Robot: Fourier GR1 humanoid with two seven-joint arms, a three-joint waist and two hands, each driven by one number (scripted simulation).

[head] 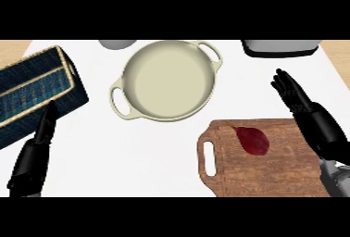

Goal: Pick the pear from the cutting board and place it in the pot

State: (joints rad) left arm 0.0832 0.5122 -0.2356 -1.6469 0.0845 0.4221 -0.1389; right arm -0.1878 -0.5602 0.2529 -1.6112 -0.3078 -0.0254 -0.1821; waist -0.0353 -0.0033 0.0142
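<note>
While the dark red pear (253,140) lies untouched on the brown wooden cutting board (273,173), the right robot hand (311,118), fingers straight, should descend leftward over it; the left robot hand (34,155) rests spread, and the cream oval pot (166,81) waits beyond.

The right hand (311,115) is open with straight fingers that point up and a little left. The left hand (35,152) is also open, fingers straight, at the lower left.
</note>
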